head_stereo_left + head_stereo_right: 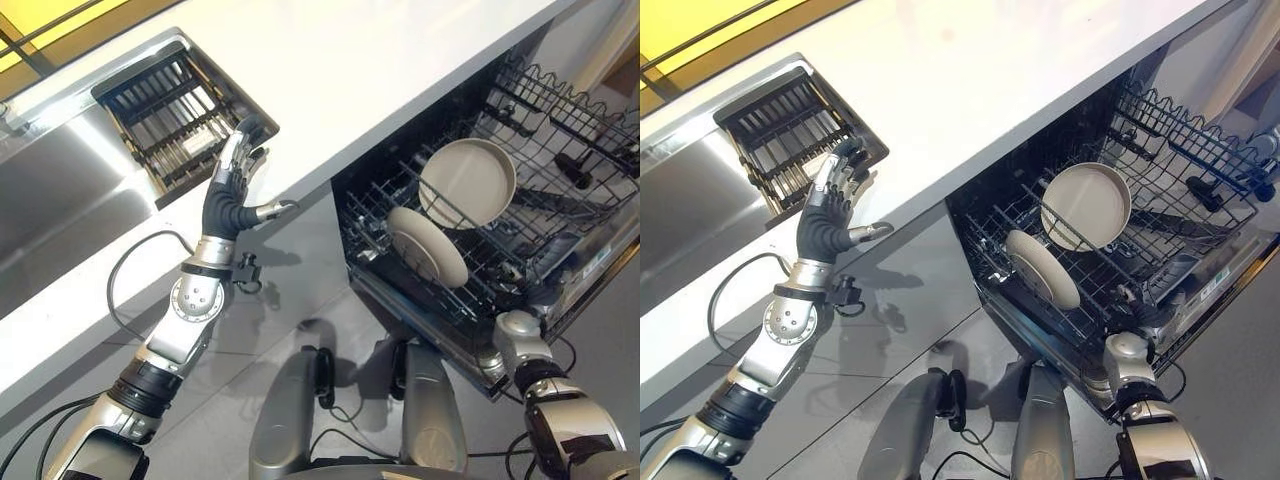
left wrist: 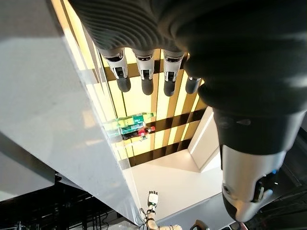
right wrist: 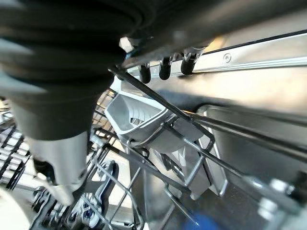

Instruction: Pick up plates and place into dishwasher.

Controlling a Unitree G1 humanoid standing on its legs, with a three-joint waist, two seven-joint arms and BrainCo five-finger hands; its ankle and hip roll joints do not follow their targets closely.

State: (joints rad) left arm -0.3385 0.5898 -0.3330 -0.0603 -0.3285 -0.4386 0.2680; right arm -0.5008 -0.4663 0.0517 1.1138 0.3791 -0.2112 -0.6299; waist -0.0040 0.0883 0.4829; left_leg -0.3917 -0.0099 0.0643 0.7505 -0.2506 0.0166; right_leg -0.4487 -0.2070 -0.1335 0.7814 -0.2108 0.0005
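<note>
Right hand first, down at the near edge of the pulled-out dishwasher rack: in its own wrist view the fingers are spread open near a rack wire, not clamping it. It carries no plate.

Moving out, two plates are already loaded and standing on edge among the tines: the nearer plate toward the rack's left front, and the larger plate just behind it, leaning a little. So part of the job looks done.

Over on the left, the left hand is raised at the front edge of the white surface, fingers straight and loosely spread, thumb stuck out to the side, holding nothing.

Just beyond it sits the dark slatted drying tray set into the surface beside the steel sink, and no plate stands in it from this angle. My read: loading is well along, possibly finished, with pushing the rack in perhaps what remains.
</note>
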